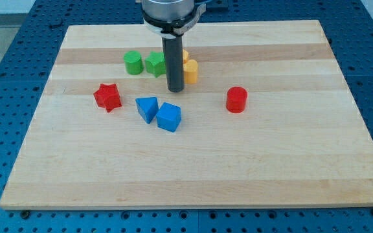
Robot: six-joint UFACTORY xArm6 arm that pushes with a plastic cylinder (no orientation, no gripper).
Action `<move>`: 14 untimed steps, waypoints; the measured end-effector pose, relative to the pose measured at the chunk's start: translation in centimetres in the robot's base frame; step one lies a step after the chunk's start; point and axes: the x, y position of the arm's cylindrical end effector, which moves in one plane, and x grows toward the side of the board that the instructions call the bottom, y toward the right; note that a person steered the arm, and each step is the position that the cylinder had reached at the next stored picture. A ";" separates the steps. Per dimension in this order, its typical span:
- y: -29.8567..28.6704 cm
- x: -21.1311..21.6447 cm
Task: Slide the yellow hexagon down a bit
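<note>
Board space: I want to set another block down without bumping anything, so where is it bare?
The wide strip along the board's bottom edge, below the blue cube, is free, as is the right side beyond the red cylinder. Crowded: upper middle, where my tip stands by the yellow hexagon and green blocks.

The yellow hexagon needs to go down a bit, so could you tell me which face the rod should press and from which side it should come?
Press the top face of the yellow hexagon, coming from the view's top. My tip now sits at its lower left, so it must go round first. The green star lies close on the left, so circling by the right looks safer.
</note>
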 end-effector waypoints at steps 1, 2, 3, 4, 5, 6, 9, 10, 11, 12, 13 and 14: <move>-0.1 -0.3; 0.0 -0.6; 0.5 -1.5; 0.9 -2.3; 1.5 -2.6; 1.3 -2.5; 8.3 -0.8; 10.9 -4.0; 11.0 -7.5; 9.6 -10.0; 6.6 -11.4; 4.1 -11.7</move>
